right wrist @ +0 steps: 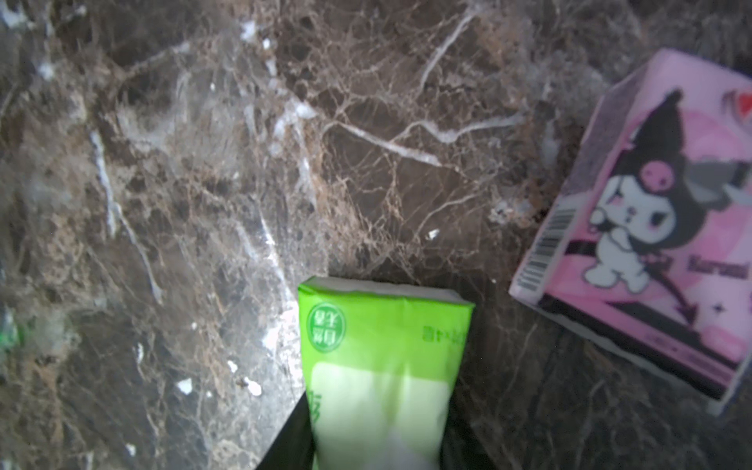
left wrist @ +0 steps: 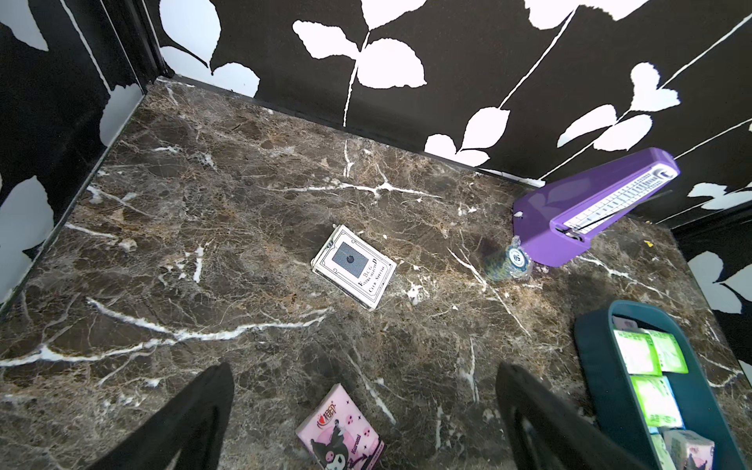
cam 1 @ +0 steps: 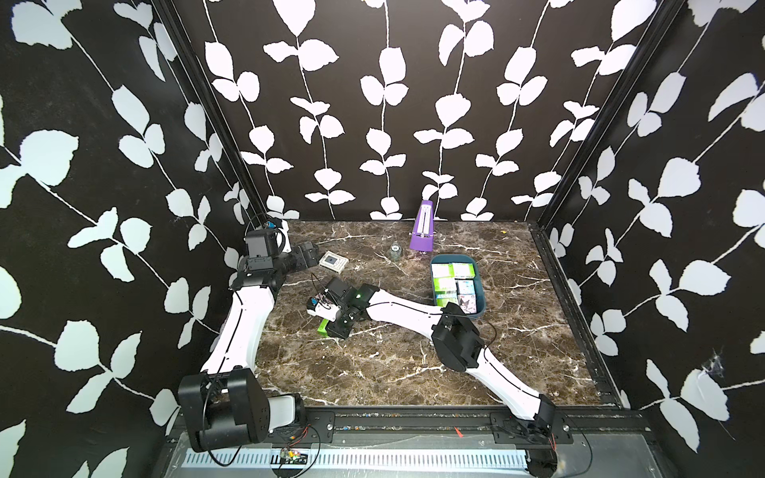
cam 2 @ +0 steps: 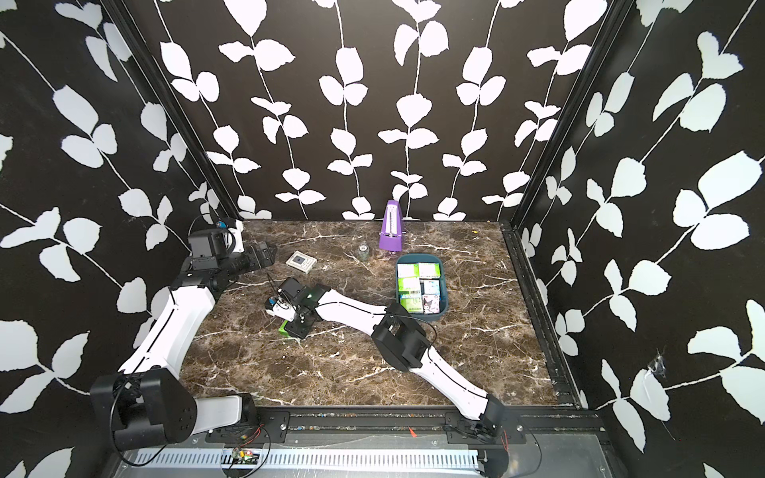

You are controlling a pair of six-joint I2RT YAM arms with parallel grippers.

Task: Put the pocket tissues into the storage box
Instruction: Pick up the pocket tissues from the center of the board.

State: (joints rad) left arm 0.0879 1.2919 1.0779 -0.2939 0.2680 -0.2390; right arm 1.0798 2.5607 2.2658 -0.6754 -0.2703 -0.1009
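One green packet [right wrist: 378, 366] of pocket tissues sits between the right fingers [right wrist: 291, 443], low over the tabletop [right wrist: 203, 203]. A dark finger lies against its edge, but whether the pair is clamped on it cannot be told. Just beside it lies a pink packet [right wrist: 651, 228] with a black cartoon figure, flat on the brown marble-patterned surface. Both are well apart from the storage box [cam 1: 481, 289], on its left-arm side, and the right forearm [cam 1: 405, 308] stretches across the bare tabletop between them. The box, teal with low walls, holds packets [cam 1: 453, 285] in green, blue and pink. The left fingers [left wrist: 191, 423] stand wide apart at the back corner on the box's left-arm side. Between them and the box lie a white card box [cam 1: 333, 261] and a small round stack [cam 1: 395, 251]. A purple metronome [cam 1: 423, 227] stands just behind the box's far corner. Black walls [cam 1: 372, 124] with white leaves close three sides, and a black rail [cam 1: 575, 314] runs along the wall on the box's other side. The near half of the tabletop lies open.
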